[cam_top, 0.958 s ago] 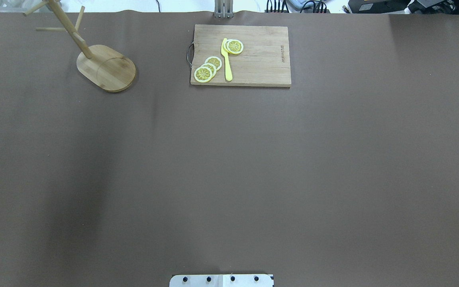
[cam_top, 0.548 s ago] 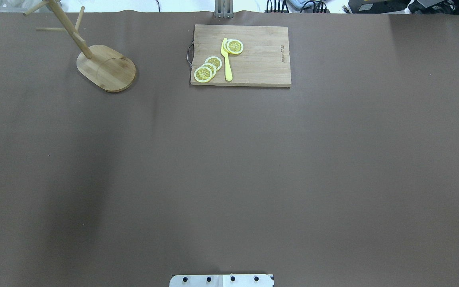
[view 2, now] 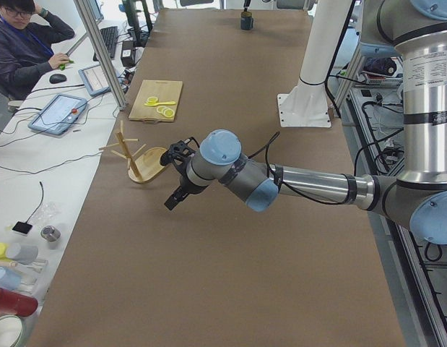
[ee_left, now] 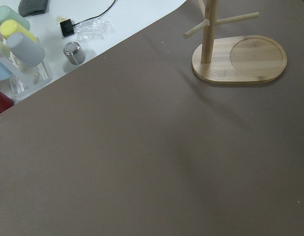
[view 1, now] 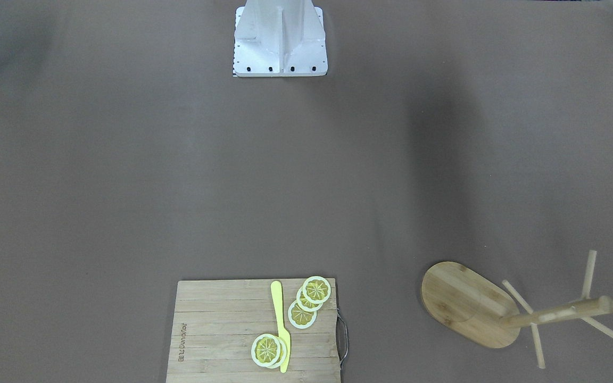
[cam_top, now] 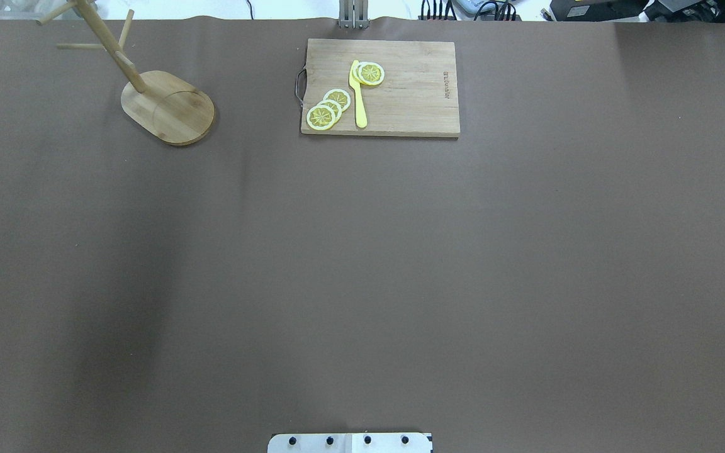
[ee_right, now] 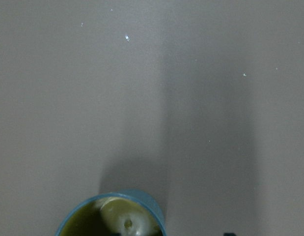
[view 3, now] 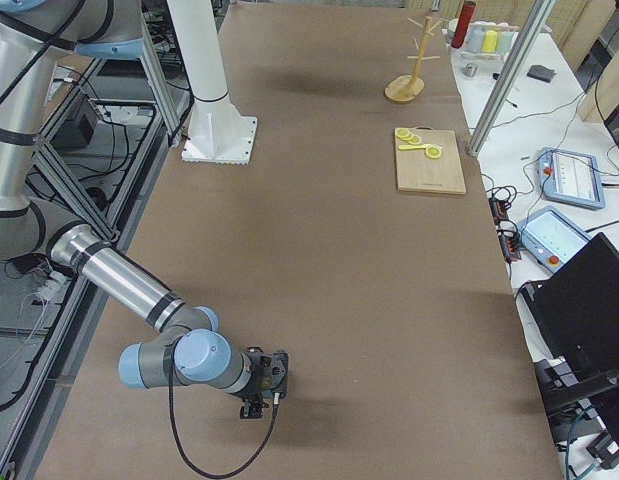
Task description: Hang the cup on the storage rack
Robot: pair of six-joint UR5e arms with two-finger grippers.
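The bamboo storage rack (cam_top: 170, 110) stands at the far left of the table, its pegs bare; it also shows in the front view (view 1: 463, 303), the left side view (view 2: 140, 163) and the left wrist view (ee_left: 240, 64). The cup's slate-blue rim and olive inside (ee_right: 112, 216) show at the bottom edge of the right wrist view, upright on the brown cover. My left gripper (view 2: 171, 204) hovers high over the table's left end. My right gripper (view 3: 261, 385) is low over the table's right end. The right one is open; I cannot tell whether the left one is open or shut.
A cutting board (cam_top: 400, 94) with lemon slices and a yellow knife (cam_top: 358, 94) lies at the far middle. The robot's white base (cam_top: 350, 442) is at the near edge. Cups and a small tin (ee_left: 73, 52) stand off the table's left end. An operator (view 2: 21, 43) sits beside it.
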